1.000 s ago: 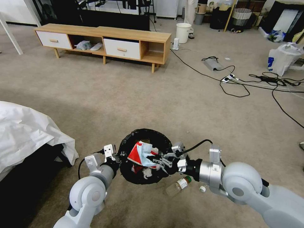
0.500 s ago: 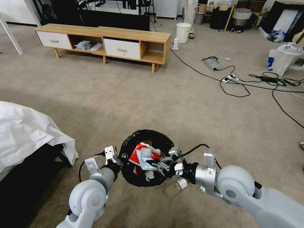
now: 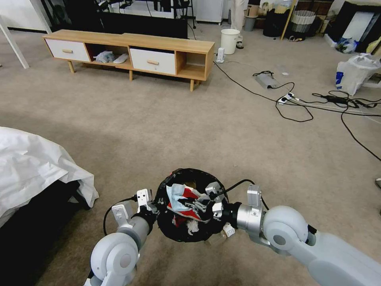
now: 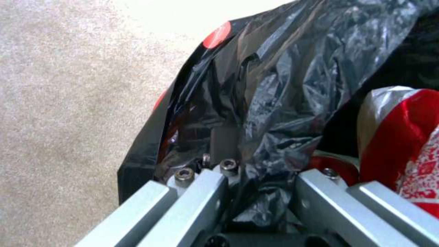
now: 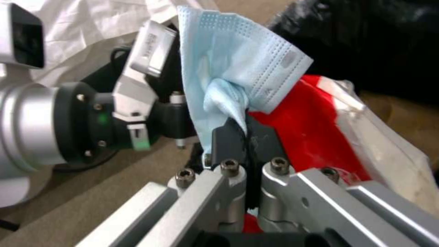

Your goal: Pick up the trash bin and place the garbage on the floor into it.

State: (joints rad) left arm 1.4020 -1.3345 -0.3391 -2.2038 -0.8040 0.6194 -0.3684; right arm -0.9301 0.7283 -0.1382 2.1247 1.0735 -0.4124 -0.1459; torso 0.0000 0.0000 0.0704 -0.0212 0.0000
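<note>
The trash bin (image 3: 179, 234), lined with a crinkled black bag (image 4: 274, 85), is held just above the floor (image 3: 158, 131). My left gripper (image 3: 154, 207) (image 4: 256, 164) is shut on its near-left rim. Over the bin's mouth my right gripper (image 3: 193, 205) (image 5: 247, 137) is shut on a bluish face mask (image 3: 174, 195) (image 5: 233, 65), with a red wrapper (image 3: 187, 211) (image 5: 311, 137) bunched against it. White tissue (image 3: 192, 226) lies inside the bin. A green-capped bottle (image 3: 227, 230) lies on the carpet, mostly hidden behind the bin's right edge.
A bed with a white sheet (image 3: 35, 167) stands close on the left. A low wooden cabinet (image 3: 131, 49) lines the far side. Black cables and a power strip (image 3: 289, 99) run across the right carpet, with a white bucket (image 3: 229, 39) and a plastic bag (image 3: 353, 73) beyond.
The bin and my left gripper have shifted a little toward me and to the right. My right gripper has carried the face mask farther over the bin. The bottle is now mostly covered.
</note>
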